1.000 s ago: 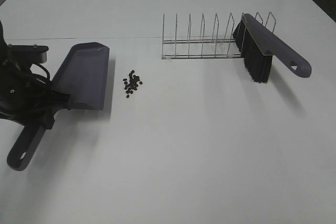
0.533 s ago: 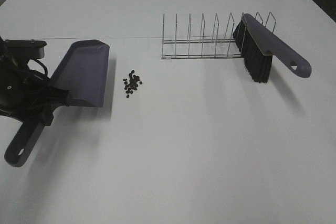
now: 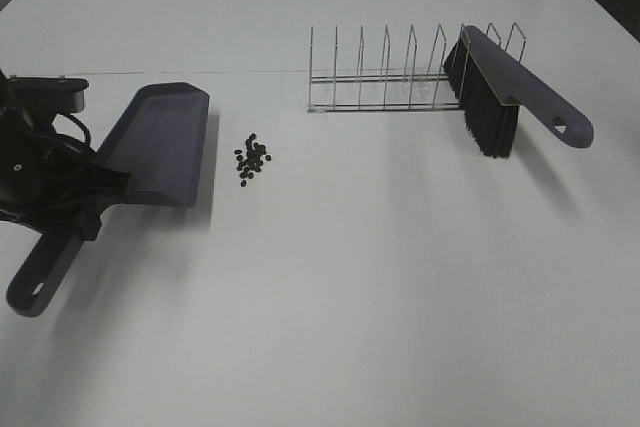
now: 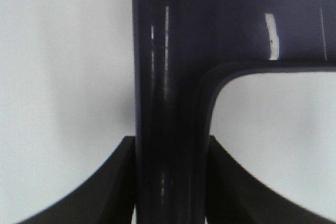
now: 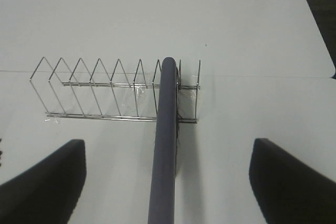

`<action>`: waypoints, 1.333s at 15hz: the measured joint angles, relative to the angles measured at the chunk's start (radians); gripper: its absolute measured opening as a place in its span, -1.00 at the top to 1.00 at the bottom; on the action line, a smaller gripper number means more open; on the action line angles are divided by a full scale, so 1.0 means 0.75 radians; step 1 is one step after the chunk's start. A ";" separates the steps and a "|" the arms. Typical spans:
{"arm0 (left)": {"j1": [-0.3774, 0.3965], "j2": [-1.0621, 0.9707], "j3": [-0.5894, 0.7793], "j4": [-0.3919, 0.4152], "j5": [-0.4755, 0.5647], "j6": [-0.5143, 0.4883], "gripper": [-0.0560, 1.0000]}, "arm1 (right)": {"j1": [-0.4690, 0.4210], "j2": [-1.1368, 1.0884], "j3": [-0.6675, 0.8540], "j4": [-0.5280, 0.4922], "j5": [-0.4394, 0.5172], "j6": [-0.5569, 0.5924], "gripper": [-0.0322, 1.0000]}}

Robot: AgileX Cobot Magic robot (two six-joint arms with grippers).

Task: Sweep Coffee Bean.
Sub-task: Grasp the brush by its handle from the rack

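A loose cluster of tiny dark coffee beans lies on the white table. Just left of it is the grey dustpan, its long front edge facing the beans. My left gripper is shut on the dustpan's handle; the left wrist view shows the handle clamped between the two dark fingers. The grey brush with black bristles leans in the right end of a wire rack. My right gripper is open, short of the brush handle, and is outside the exterior high view.
The wire rack stands lengthwise behind the middle of the table. The table's far edge and dark surroundings show at the top right corner.
My left gripper has shifted the dustpan slightly to the left and farther back, its handle end moving left. Beans, brush and rack have not moved.
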 joint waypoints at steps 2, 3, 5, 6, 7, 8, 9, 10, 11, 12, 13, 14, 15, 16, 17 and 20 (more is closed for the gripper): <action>0.000 0.000 0.000 0.000 0.001 0.000 0.29 | 0.000 0.205 -0.184 0.001 0.043 -0.033 -0.45; 0.000 0.000 0.000 0.000 0.001 0.000 0.29 | 0.000 0.304 -0.269 0.001 0.075 -0.055 -0.45; 0.000 0.000 0.000 0.000 0.001 -0.001 0.29 | 0.000 0.509 -0.448 0.001 0.152 -0.063 -0.43; 0.000 0.000 0.000 0.000 0.001 -0.001 0.29 | 0.000 0.548 -0.496 0.001 0.171 -0.063 -0.42; 0.000 0.000 0.000 0.000 0.001 -0.001 0.29 | 0.000 0.636 -0.581 0.001 0.223 -0.063 -0.39; 0.000 0.000 0.000 0.000 0.001 -0.001 0.29 | 0.000 0.823 -0.759 0.001 0.328 -0.064 -0.26; 0.000 0.000 0.000 0.000 0.001 -0.001 0.29 | 0.000 0.899 -0.847 0.001 0.380 -0.064 -0.15; 0.000 0.000 0.000 0.000 0.001 -0.001 0.29 | 0.000 0.965 -0.919 0.001 0.423 -0.064 -0.05; 0.000 0.000 0.000 0.000 0.003 -0.001 0.29 | 0.000 1.031 -0.984 0.001 0.459 -0.064 0.00; 0.000 0.000 0.000 0.000 0.003 -0.001 0.29 | 0.004 1.088 -1.048 -0.004 0.484 -0.063 0.02; 0.000 0.000 0.000 0.000 0.003 -0.001 0.29 | 0.013 1.129 -1.099 -0.009 0.500 -0.063 0.02; 0.000 0.000 0.000 0.000 0.003 -0.003 0.29 | 0.029 1.168 -1.140 -0.021 0.513 -0.063 0.01; 0.000 0.000 0.000 0.000 0.003 -0.005 0.29 | 0.051 1.203 -1.165 -0.037 0.519 -0.063 -0.02; 0.000 0.000 0.000 0.000 0.003 -0.005 0.29 | 0.072 1.237 -1.185 -0.055 0.520 -0.061 -0.04; 0.000 0.000 0.000 0.000 0.003 -0.005 0.29 | 0.088 1.267 -1.192 -0.073 0.519 -0.041 -0.05; 0.000 0.000 0.000 0.000 0.003 -0.005 0.29 | 0.092 1.328 -1.196 -0.172 0.520 0.056 -0.06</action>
